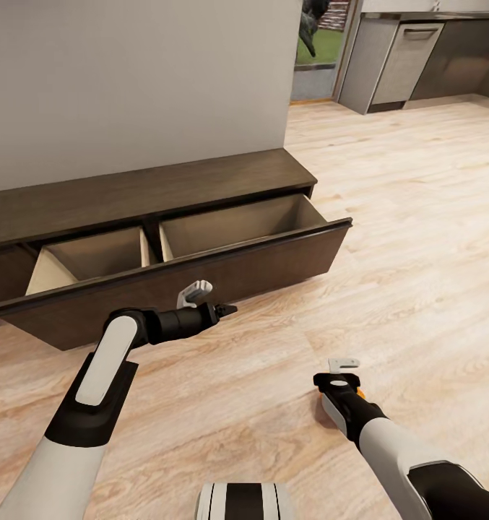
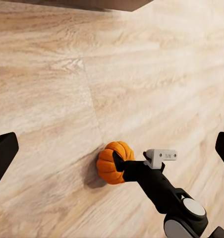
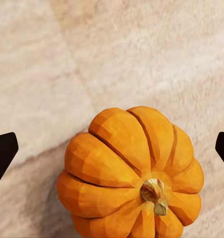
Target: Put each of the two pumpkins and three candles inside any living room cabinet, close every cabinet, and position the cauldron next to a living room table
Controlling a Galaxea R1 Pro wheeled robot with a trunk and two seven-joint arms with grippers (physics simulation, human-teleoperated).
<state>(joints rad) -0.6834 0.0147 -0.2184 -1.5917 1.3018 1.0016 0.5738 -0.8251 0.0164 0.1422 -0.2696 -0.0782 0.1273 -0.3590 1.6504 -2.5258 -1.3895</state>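
Cabinet [image 1: 150,189] along the wall, long and dark brown; its wide drawer [image 1: 201,278] pulled out over the plank floor [image 1: 417,238], two pale compartments inside, both bare as far as the head view shows.

Left gripper [image 1: 226,309] hangs low in front of the drawer front, arm bent across; in the left wrist view its dark fingertips [image 2: 4,153] sit at the two far edges of the picture, so spread wide, nothing between them.

Pumpkin [image 3: 129,173] on the floor, well out from the drawer front, toward the robot's right; small, squat, ribbed, bright orange, short tan stem [image 3: 155,194] up top. The left wrist view catches the same pumpkin [image 2: 112,161] with the right gripper [image 2: 123,163] right over it; whether a finger is touching the skin I cannot tell.

Right gripper seen from the head camera [image 1: 339,379] points down at the floor; only a sliver of orange shows beside it there. Right wrist view: fingertips [image 3: 3,156] wide apart at the picture's edges, pumpkin below and between them, not yet gripped.

Handling, as judgement: likely light, rigid, hard rind; rounded ribs may let flat pads slide, and the squat body could roll or skate on smooth planks if nudged off-centre. Best hold looks to be across the widest girth, pads seated in opposite grooves, stem left clear; descend straight, centred, before closing.
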